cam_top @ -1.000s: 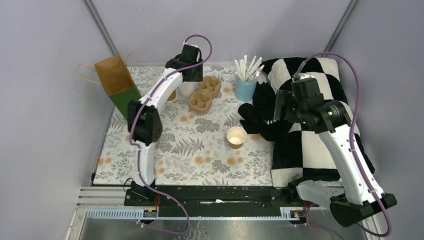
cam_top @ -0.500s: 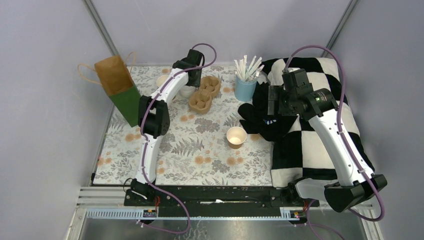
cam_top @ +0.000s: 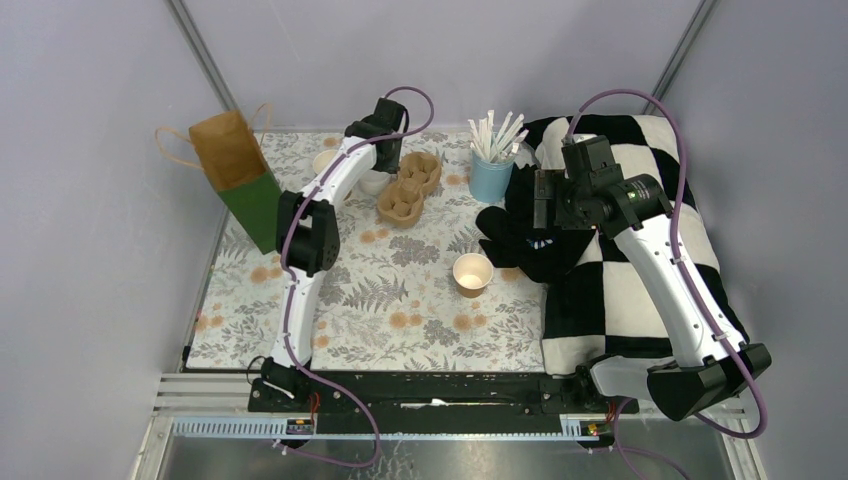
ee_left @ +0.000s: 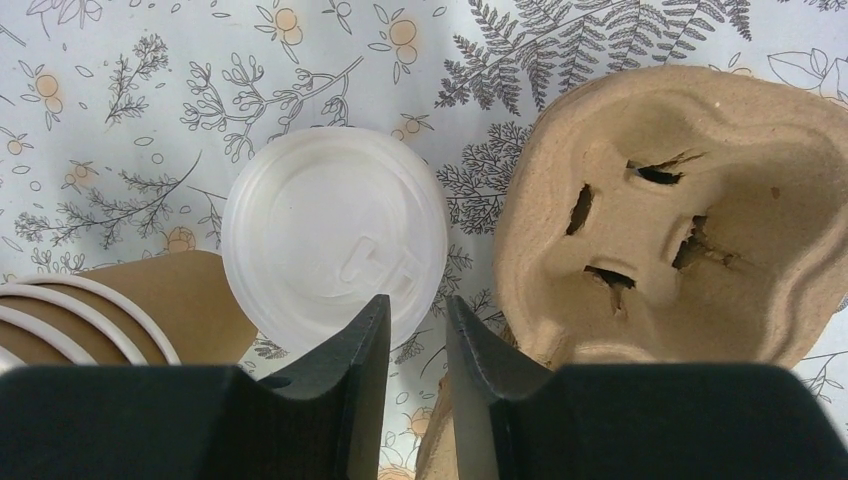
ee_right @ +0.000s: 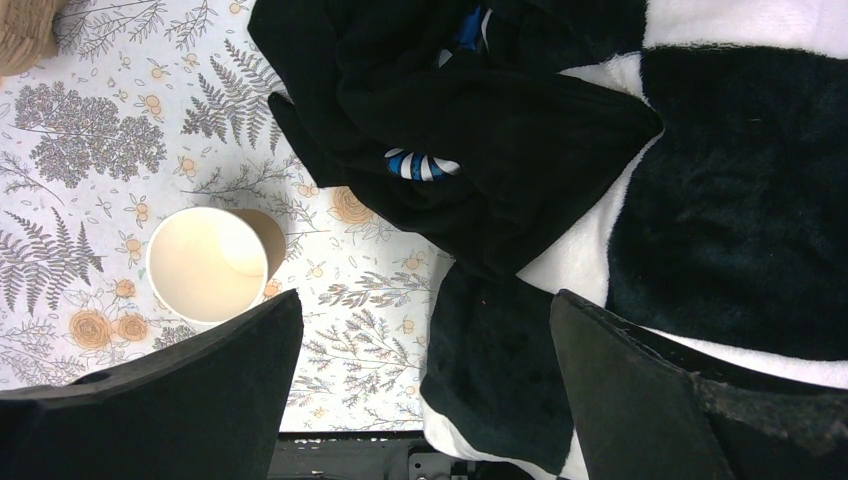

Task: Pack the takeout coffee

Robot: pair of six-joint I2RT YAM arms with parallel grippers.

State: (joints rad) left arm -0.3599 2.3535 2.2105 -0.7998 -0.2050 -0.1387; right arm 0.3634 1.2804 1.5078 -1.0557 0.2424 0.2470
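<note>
One tan paper cup [cam_top: 473, 273] stands open and upright mid-table, cream inside; the right wrist view shows this cup [ee_right: 208, 264] left of my fingers. A stack of tan cups [cam_top: 325, 160] is at the far back, cut off at the left wrist view's lower left [ee_left: 150, 305]. A round white lid [ee_left: 335, 235] lies flat on the cloth between that stack and the pulp carrier [ee_left: 680, 220]. My left gripper [ee_left: 417, 325] hovers over the lid's near-right edge, fingers slightly apart, holding nothing. My right gripper [ee_right: 422, 300] is wide open above the black cloth's edge.
A light-blue cup of white straws [cam_top: 490, 172] stands at the back. A green and brown paper bag [cam_top: 235, 165] stands at the far left. A black garment [cam_top: 525, 235] and a black-and-white checked blanket [cam_top: 640, 290] cover the right side.
My left arm has come down, toward the lid and carrier. My right arm has swung back and left over the black garment. The cups have not moved.
</note>
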